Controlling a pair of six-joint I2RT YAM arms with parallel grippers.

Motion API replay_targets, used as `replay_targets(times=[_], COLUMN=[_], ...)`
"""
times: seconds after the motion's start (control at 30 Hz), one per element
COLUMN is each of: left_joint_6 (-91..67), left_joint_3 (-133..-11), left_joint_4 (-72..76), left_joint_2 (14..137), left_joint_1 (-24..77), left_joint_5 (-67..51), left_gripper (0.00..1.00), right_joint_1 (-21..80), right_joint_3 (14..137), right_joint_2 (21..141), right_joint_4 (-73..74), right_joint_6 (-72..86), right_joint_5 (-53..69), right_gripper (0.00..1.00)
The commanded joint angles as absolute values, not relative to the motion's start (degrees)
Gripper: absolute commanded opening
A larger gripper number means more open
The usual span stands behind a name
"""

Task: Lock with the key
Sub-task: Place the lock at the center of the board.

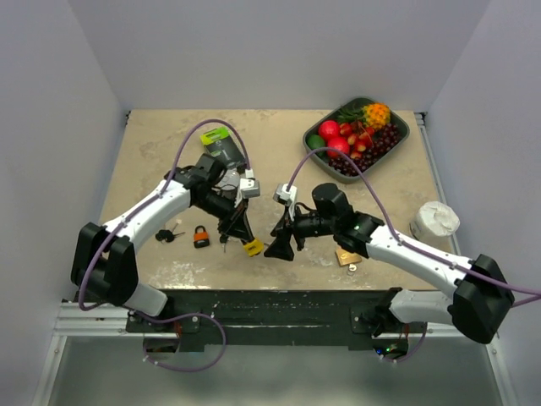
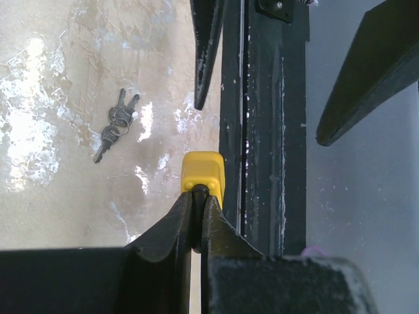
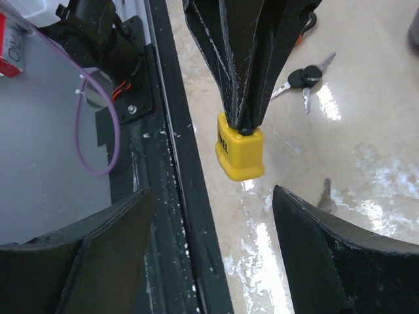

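My left claw [image 2: 196, 196] is clamped on the shackle of the yellow padlock [image 2: 203, 171] at the table's [image 2: 59, 216] near edge, my right claw [image 3: 213, 191] gapes empty facing it, and the keys [image 2: 116, 127] lie on the table, so I judge the locking over.

Left arm [image 1: 156, 210]: glossy white moulded shells between bulky black joint housings.
Right arm [image 1: 414, 251]: matching white shells and black joints.
Cables: thin purple cable [image 3: 118, 134], looped and zip-tied.
Wrist units: small pale grey camera boxes [image 1: 249, 186].
Fingers: matt black tapered wedge fingers [image 3: 314, 255], flecked with pale scuffs.
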State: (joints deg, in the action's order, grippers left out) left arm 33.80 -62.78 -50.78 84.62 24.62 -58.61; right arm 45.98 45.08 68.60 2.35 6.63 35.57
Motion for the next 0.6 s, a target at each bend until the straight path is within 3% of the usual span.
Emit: replay_targets(times=[0.0, 0.3, 0.57], left_joint_6=[44.7, 46.7, 49.7], left_joint_3=[-68.6, -71.7, -75.1], left_joint_4=[-58.2, -58.8, -59.6], left_joint_2=[90.1, 98.9, 105.4], left_joint_1=[25.1, 26.5, 27.0], left_joint_5=[-58.4, -53.5, -51.2], left_gripper=[0.00, 0.00, 0.00], right_joint_1=[43.5, 30.0, 24.4], right_joint_3=[46.2, 47.5, 48.9], right_joint_2=[68.0, 64.0, 62.5], right_joint_4=[-1.6, 12.1, 17.0], right_joint_6=[12.0, 5.1, 1.9], right_joint_5=[40.7, 41.6, 42.7], right_gripper=[0.76, 0.77, 0.77])
